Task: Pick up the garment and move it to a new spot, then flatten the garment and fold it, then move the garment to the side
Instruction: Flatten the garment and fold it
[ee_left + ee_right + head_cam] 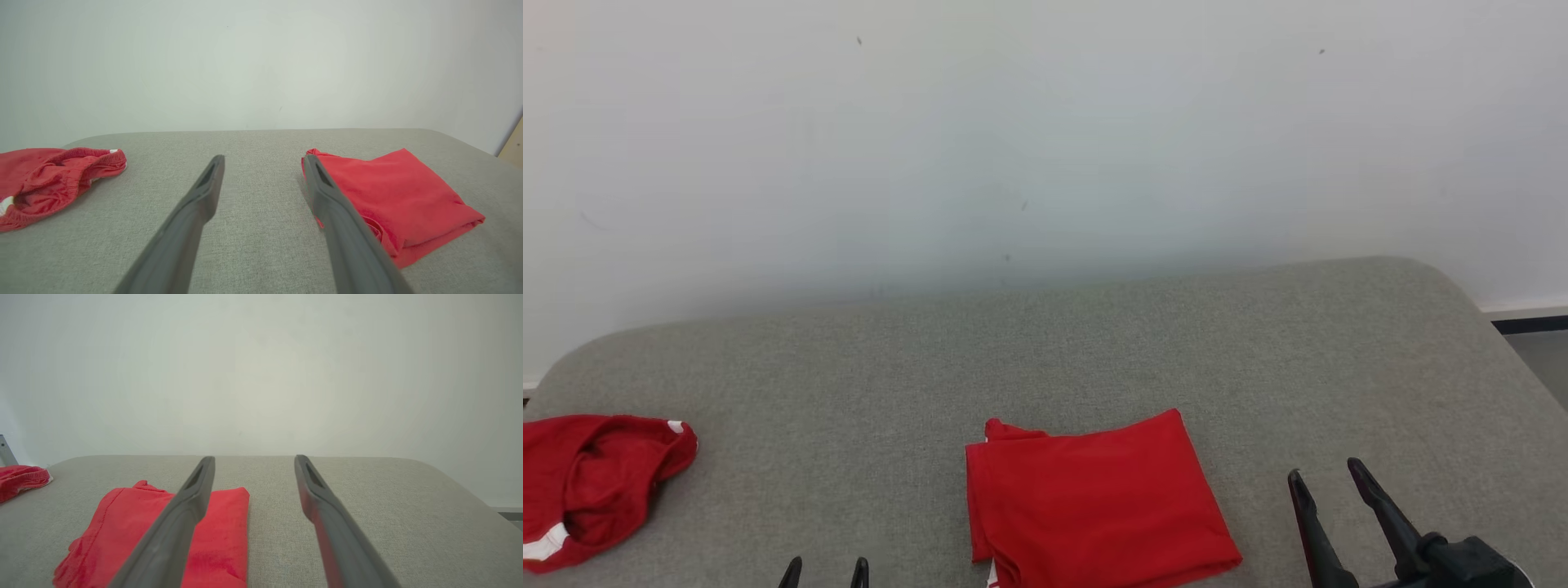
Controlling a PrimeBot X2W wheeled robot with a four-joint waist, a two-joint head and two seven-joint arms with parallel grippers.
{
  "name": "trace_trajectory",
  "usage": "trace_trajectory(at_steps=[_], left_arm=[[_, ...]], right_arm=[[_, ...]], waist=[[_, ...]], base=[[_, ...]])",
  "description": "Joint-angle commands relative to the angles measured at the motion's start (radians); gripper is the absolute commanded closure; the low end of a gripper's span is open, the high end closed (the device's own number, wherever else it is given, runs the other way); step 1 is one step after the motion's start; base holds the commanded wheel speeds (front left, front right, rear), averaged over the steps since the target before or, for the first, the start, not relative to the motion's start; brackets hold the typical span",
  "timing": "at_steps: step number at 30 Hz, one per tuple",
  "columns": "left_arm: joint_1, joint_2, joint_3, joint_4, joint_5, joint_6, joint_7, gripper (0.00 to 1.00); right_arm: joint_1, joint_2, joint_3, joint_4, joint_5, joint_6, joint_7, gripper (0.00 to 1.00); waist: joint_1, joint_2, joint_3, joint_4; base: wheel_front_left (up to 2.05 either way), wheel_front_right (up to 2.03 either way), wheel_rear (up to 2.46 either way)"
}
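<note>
Nearest me, my left gripper (825, 567) shows just two fingertips at the bottom edge of the head view, spread wide with nothing between them. My right gripper (1325, 471) sits low on the right, its long dark fingers just as wide apart and empty, angled up over the grey padded table (1094, 343).

Between the two grippers lies the folded red garment (1094, 498), a neat rectangle flat on the table close to the near edge, with grey fabric showing on either side of it. In the left wrist view one finger overlaps the garment's edge, and I cannot tell whether it touches.

Off to the left, well apart, a crumpled red garment (596, 482) with white trim sits at the table's left edge. Farther on, the grey fabric runs to a rounded far edge against a plain pale wall (1013, 122). A dark skirting strip (1531, 324) shows at the far right.
</note>
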Motion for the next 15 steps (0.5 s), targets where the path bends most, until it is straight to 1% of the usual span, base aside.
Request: trace_trajectory(at_steps=[1,5,15], left_arm=[[0.022,-0.004,0.01,-0.005,0.015,-0.006,-0.005,0.0],[0.053,-0.029,0.053,-0.022,0.051,-0.027,-0.005,0.0],[0.117,-0.1,0.131,-0.041,0.142,-0.11,-0.005,0.0]], right_arm=[[0.014,-0.002,0.0,-0.008,-0.013,0.0,-0.001,0.0],[0.061,0.007,-0.015,-0.032,-0.025,0.0,-0.001,0.0],[0.133,0.026,-0.038,-0.061,-0.05,0.0,-0.001,0.0]], waist=[[0.0,0.0,-0.009,0.006],[0.0,0.0,-0.023,0.016],[0.0,0.0,-0.039,0.03]], base=[[0.0,0.0,0.0],[0.0,0.0,0.0],[0.0,0.0,0.0]])
